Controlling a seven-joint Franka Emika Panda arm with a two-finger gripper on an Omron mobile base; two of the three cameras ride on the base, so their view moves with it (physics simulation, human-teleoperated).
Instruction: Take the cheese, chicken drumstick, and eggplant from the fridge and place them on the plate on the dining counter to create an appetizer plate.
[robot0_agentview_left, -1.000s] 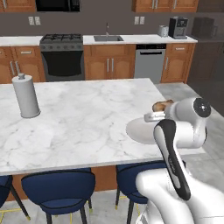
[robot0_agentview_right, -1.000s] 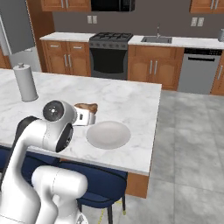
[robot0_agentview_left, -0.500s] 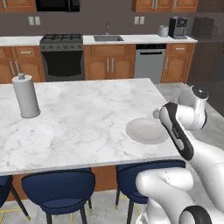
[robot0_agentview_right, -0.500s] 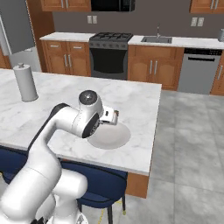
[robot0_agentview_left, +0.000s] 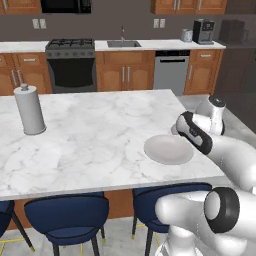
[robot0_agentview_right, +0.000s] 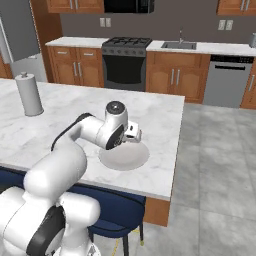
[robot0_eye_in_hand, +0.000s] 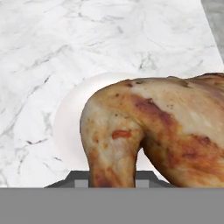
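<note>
The chicken drumstick (robot0_eye_in_hand: 153, 131), glossy brown and roasted, fills the hand view close up, held between the jaws and hiding the finger tips. Behind it lies the round pale plate (robot0_eye_in_hand: 72, 118) on the white marble dining counter (robot0_eye_in_hand: 65, 43). From the base views, my gripper (robot0_agentview_right: 135, 134) hangs just above the far edge of the plate (robot0_agentview_right: 124, 156), shut on the drumstick. In the left base view the forearm reaches over the right rim of the plate (robot0_agentview_left: 167, 150). The grey fridge (robot0_agentview_right: 17, 40) stands at the far left. Cheese and eggplant are out of view.
A grey cylinder canister (robot0_agentview_left: 30, 110) stands upright at the left of the dining counter (robot0_agentview_left: 100, 135). Blue stools (robot0_agentview_left: 67, 212) sit under its near edge. The counter's right edge lies close to the plate. The stove (robot0_agentview_left: 70, 65) and sink are at the back wall.
The arm has stretched forward and its hand, with the drumstick in it, has come down from higher up to the plate's far edge. The plate and canister have stayed put.
</note>
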